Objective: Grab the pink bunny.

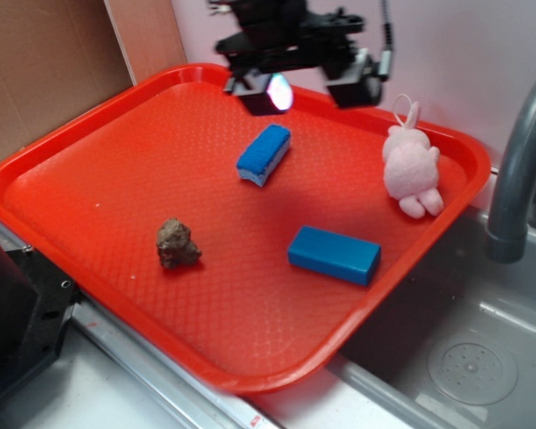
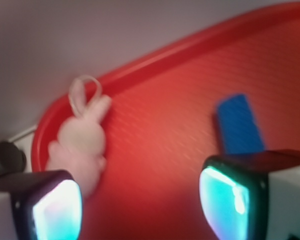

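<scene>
The pink bunny lies on the red tray near its far right corner, its white string loop pointing toward the back rim. In the wrist view the bunny lies at the left, just beyond my left finger. My gripper hovers above the tray's back edge, left of the bunny and apart from it. Its jaws stand wide open with nothing between them; only bare tray shows in the gap in the wrist view.
A blue sponge lies below the gripper. A blue block lies front right and is out of the wrist view. A brown lumpy rock-like thing sits front left. A grey faucet and sink stand right of the tray.
</scene>
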`<state>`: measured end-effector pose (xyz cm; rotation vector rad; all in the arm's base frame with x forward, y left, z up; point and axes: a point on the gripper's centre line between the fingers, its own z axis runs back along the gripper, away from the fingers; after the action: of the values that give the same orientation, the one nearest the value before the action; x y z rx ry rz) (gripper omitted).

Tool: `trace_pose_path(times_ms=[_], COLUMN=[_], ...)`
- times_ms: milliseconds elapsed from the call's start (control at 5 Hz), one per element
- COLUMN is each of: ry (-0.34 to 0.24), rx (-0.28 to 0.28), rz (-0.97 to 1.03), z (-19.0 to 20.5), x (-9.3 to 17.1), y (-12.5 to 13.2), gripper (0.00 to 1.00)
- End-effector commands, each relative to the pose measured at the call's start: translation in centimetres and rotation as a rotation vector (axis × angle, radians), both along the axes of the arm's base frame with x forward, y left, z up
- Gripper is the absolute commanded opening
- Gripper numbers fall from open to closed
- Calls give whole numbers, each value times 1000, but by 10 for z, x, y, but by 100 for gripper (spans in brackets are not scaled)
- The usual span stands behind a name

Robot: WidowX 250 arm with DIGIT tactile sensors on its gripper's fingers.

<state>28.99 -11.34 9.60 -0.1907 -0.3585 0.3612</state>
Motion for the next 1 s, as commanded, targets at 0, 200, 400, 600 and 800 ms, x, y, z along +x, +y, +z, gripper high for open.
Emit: trace_pose_path(times_ms=[0, 200, 400, 600, 800], ry=[48, 108, 190, 227, 211], rx=[8, 20, 23, 31, -21], rz=[-45, -32, -41, -75, -131], z=[-13, -36, -58, -49, 1], x=[46, 52, 47, 24, 17], y=[-28, -30, -38, -39, -7], gripper=[100, 100, 6, 0, 0])
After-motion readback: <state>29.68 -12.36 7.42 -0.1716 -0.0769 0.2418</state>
